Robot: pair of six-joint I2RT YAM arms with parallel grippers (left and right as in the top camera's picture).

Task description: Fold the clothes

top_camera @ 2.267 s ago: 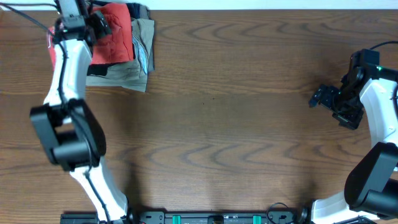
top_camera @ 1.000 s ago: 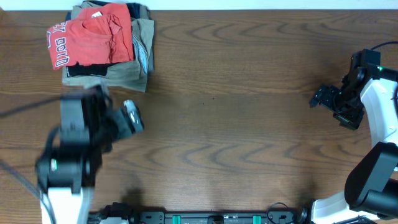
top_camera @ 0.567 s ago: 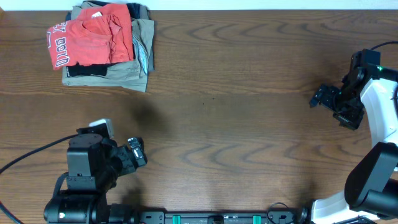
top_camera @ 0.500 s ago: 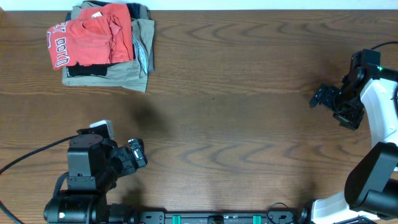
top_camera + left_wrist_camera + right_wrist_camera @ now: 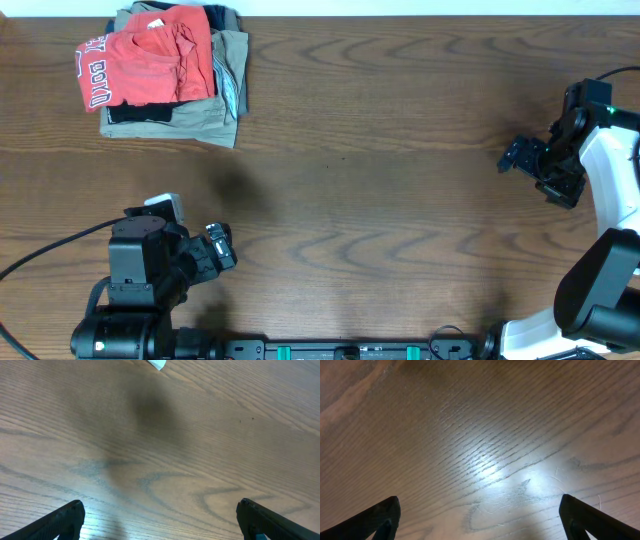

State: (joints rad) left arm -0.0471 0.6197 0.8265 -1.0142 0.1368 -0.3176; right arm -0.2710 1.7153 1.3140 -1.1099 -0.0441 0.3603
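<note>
Coral-red T-shirt (image 5: 150,60) lies at the far left corner of the tabletop (image 5: 380,200), on top of a small stack. Under it shows a black folded garment (image 5: 135,113), and under that khaki folded trousers (image 5: 205,125). The shirt is gathered into a compact, roughly rectangular bundle. Its white lettering (image 5: 96,72) runs along the left edge and a small white neck tag (image 5: 153,22) sits at the far side. The right half of the bundle looks somewhat rumpled rather than flat. No sleeve or hem trails onto the wood, as far as the overhead view shows. Left gripper (image 5: 216,248) sits low near the front left of the tabletop, well apart from the stack. Its wrist view shows the two fingers spread to the frame's corners, with only bare wood grain and a soft shadow between them. Right gripper (image 5: 515,155) hovers over the right side, far from the clothes. Its fingers are likewise spread wide, over bare wood with a bright glare patch, and it holds nothing. No other loose garment is visible on the tabletop. Judgement: the folding looks done or very nearly so, with the shirt folded and stacked and both arms off it. At most, what is left is smoothing the rumpled right side or squaring the bundle on the stack.
</note>
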